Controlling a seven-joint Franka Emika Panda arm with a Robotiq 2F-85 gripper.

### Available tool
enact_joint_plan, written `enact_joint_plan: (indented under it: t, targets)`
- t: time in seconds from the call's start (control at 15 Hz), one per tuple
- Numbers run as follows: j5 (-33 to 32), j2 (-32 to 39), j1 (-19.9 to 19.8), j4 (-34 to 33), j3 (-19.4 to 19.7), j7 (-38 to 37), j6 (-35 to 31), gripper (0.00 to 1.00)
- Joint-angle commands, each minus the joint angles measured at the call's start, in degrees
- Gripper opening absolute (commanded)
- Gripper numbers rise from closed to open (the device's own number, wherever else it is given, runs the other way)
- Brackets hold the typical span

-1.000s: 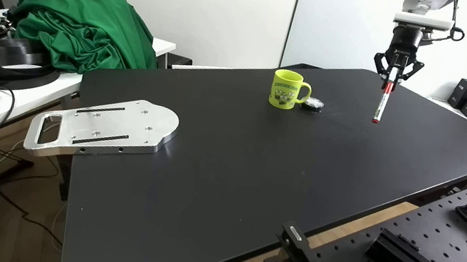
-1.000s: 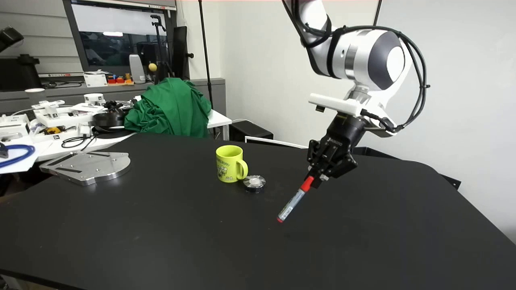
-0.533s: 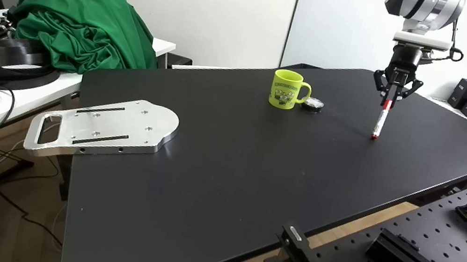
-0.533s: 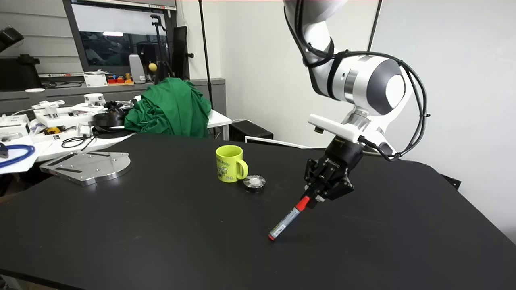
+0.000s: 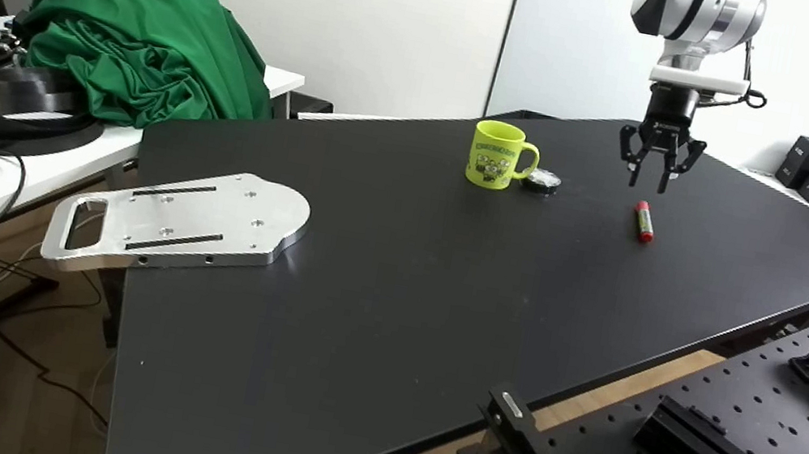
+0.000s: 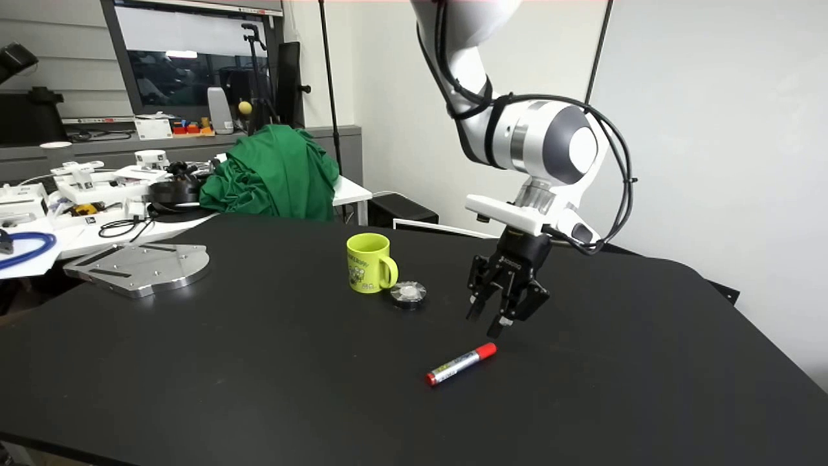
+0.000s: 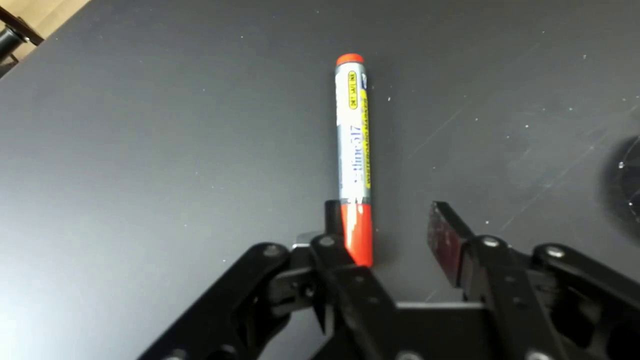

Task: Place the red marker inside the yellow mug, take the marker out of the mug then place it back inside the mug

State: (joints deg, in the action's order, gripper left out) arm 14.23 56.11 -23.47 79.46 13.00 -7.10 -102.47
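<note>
Red marker [image 6: 460,364]: one; lies on the desk [image 5: 324,312] just below the gripper [image 5: 647,185]; silver barrel with printed label, red at both ends. Gripper: fingers [image 7: 446,242] stand parted, tips above the desk and clear of the marker in both exterior views; in the wrist view the marker's red cap shows alongside one finger. Round black object [image 5: 541,182], whitish top: sits between the marker and the yellow mug [image 6: 366,266], just beside the mug's handle. Yellow mug: one; stands upright on the desk, well apart from the marker, handle toward the gripper's side. Silver plate [image 5: 201,214]: lies at the desk's edge, farther out. Green cloth [image 5: 145,36]: heaped next to the desk.
</note>
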Motion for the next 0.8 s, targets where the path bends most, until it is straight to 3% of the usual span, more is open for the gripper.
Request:
enact_joint_plan:
  t: [0.0, 0.2, 0.47, 0.73]
  targets:
    - [-2.78, -6.47, 4.32, 9.55, -0.27, -0.06, -4.81, 0.79]
    - [-3.84, -12.22, 8.32, 17.95, -0.83, -0.50, -9.26, 0.98]
    - [-5.48, -20.41, 13.29, 28.82, -0.52, -2.72, -13.29, 1.00]
    - [-7.46, -29.37, 15.50, 39.93, -0.55, -2.50, -16.48, 1.00]
